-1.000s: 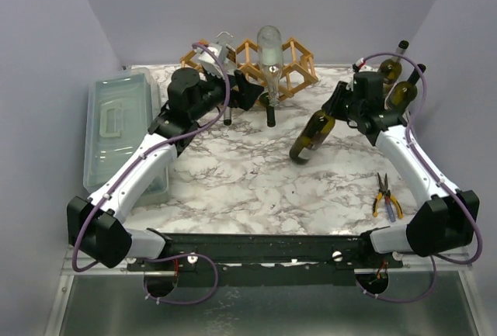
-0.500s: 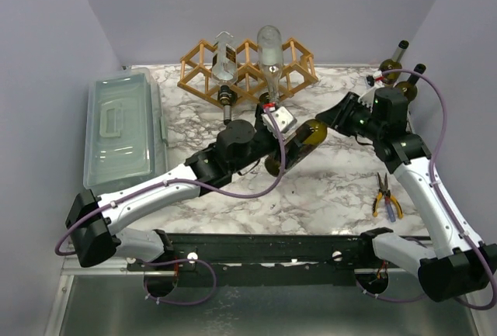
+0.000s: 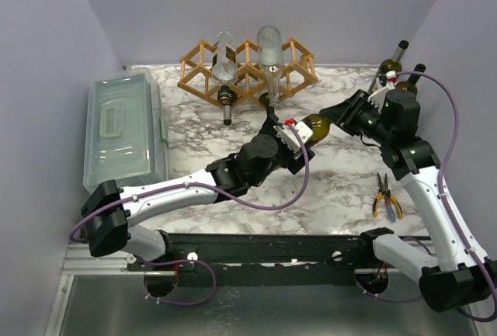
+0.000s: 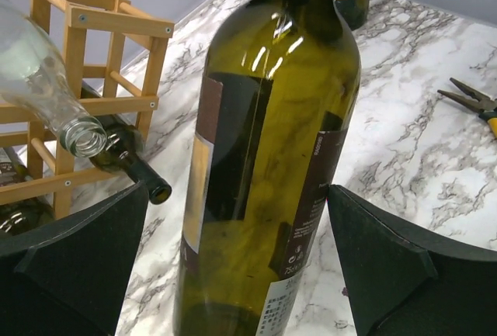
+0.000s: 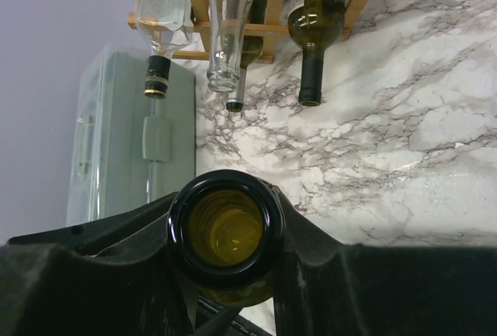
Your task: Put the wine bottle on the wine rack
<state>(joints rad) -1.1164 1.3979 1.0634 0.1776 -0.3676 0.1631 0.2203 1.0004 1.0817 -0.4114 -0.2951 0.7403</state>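
The wine bottle [image 4: 272, 142] is olive-green glass with a dark label edged in cream and small print near its base. Its mouth is uncorked.

It hangs tilted over the middle-right of the counter [image 3: 233, 173], in front of the rack [image 3: 248, 68], and appears clear of the marble. Its base points toward the left arm and its neck toward the right arm.

The rack stands at the far edge by the back wall. The necks of several racked bottles [image 3: 269, 64] stick out toward the near side, and the nearest of them is just beyond the wine bottle's base. A strip of bare marble lies between the wine bottle and the rack. A lidded box [image 3: 120, 126] runs along the left edge. Pliers [image 3: 384, 196] lie near the right edge, and two upright bottles [image 3: 392, 60] stand in the far right corner behind the right arm.

The right end effector [image 3: 338, 116] is clenched on the wine bottle's neck just below the mouth, with one finger on each side. The left end effector [image 3: 295, 136] is released and spread wide. Its fingers flank the lower body of the wine bottle with a gap on both sides.
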